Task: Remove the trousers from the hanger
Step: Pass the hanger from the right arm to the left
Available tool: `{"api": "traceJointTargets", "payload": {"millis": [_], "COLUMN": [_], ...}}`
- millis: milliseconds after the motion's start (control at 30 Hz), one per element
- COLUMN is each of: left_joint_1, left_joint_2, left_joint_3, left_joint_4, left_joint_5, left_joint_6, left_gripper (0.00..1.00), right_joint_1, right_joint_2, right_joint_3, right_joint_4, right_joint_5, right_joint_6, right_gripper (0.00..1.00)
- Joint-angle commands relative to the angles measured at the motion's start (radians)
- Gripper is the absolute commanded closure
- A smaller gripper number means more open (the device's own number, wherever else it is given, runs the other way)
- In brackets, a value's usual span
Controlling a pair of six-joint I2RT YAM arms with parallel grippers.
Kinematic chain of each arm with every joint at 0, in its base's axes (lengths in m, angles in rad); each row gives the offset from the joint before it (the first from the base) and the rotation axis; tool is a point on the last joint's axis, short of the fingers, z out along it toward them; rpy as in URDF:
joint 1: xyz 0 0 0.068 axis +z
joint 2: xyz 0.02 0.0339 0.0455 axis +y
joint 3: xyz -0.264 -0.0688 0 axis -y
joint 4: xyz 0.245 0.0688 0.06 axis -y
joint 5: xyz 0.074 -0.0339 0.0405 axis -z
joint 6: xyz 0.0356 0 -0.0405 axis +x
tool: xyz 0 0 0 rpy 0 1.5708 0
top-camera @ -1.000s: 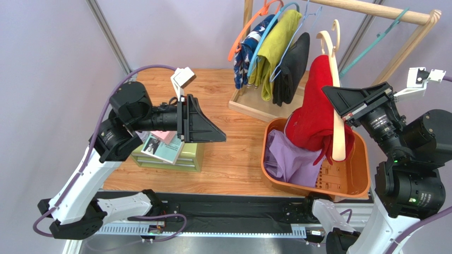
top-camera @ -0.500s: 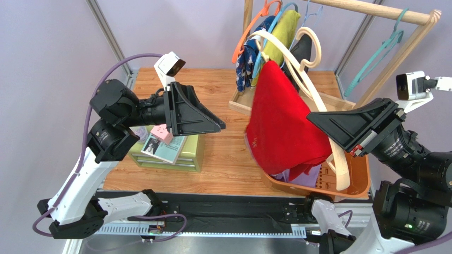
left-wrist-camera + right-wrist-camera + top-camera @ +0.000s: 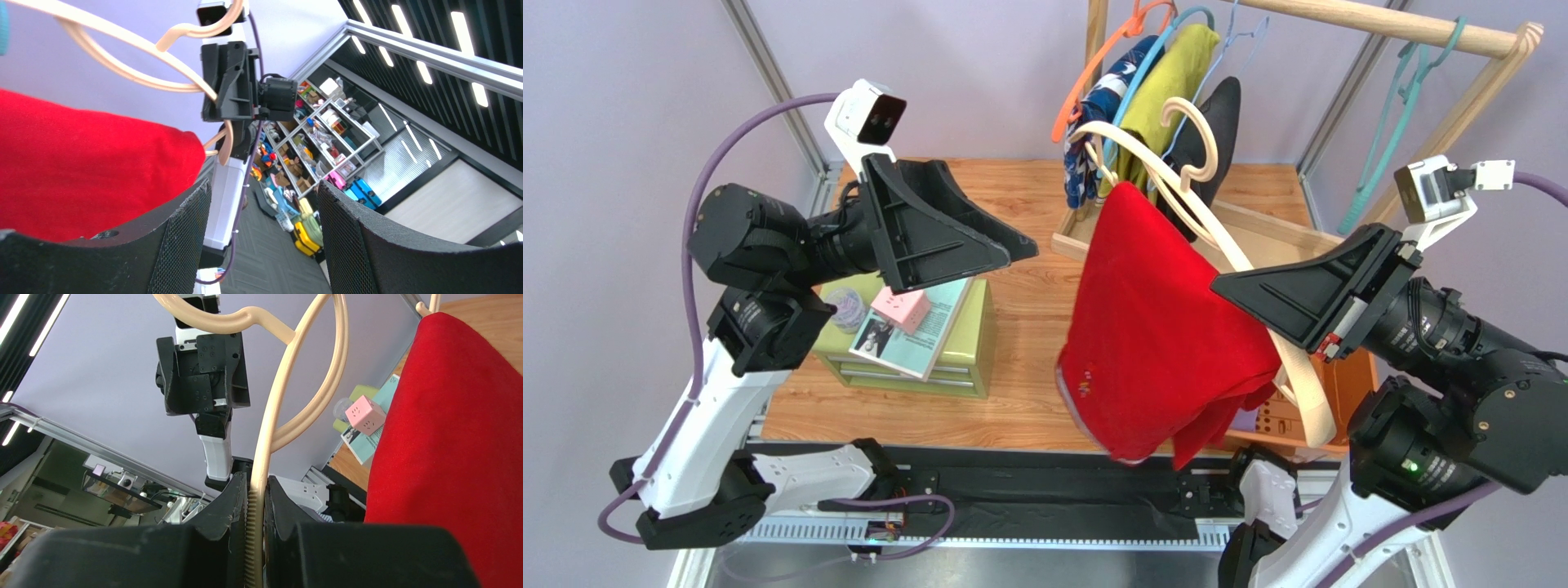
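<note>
**Right arm.** At the right of the overhead view it is folded up from its base, with the forearm reaching toward the centre of the frame. The right pincer (image 3: 1232, 289) lies roughly level, tips pointing left. Its jaws are pressed together on one arm of the cream hanger (image 3: 1309, 395). In the right wrist view the rounded bar runs lengthwise, its ribbed stretch between the pads.

**Task object.** The bright red trousers (image 3: 1161, 331), a soft matte cloth, are draped over this hanger. They hang in loose folds at the centre of the frame, over the near edge of the wooden counter (image 3: 1038, 355).

**Left arm.** At the left of the frame it is raised high with the elbow bent. The left pincer (image 3: 1020, 249) points right toward the red cloth, near it but not touching. Its jaws stand spread wide with nothing between them. In the left wrist view the grainy black fingers (image 3: 178, 245) frame the room beyond, with the red cloth and the hanger's curved hook to the upper left.

**Background.** At upper centre, the navy patterned trousers (image 3: 1097, 113), the yellow-green trousers (image 3: 1161, 80) and the black trousers (image 3: 1219, 116) hang folded from a wooden rail (image 3: 1382, 25).
</note>
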Motion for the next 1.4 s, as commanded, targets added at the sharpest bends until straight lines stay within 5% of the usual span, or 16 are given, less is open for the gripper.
{"api": "traceJointTargets", "payload": {"millis": [0, 467, 1067, 1367], "left_joint_1": [-0.036, -0.320, -0.360, -0.371], "left_joint_2": [0.068, 0.377, 0.512, 0.527], "left_joint_3": [0.020, 0.324, 0.448, 0.441], "left_joint_4": [0.022, -0.079, -0.153, -0.137], "left_joint_5": [-0.066, -0.428, -0.518, -0.526], "left_joint_6": [-0.007, 0.090, 0.104, 0.098], "left_gripper": [0.30, 0.43, 0.47, 0.92], "right_joint_1": [-0.015, -0.015, -0.012, 0.002], "right_joint_2": [-0.028, -0.064, -0.091, -0.105], "right_joint_3": [-0.115, -0.231, -0.233, -0.257], "right_joint_4": [0.231, 0.300, 0.282, 0.244], "right_joint_5": [0.051, 0.037, 0.022, 0.017], "right_joint_6": [0.096, 0.129, 0.124, 0.100], "right_gripper": [1.00, 1.00, 1.00, 1.00]}}
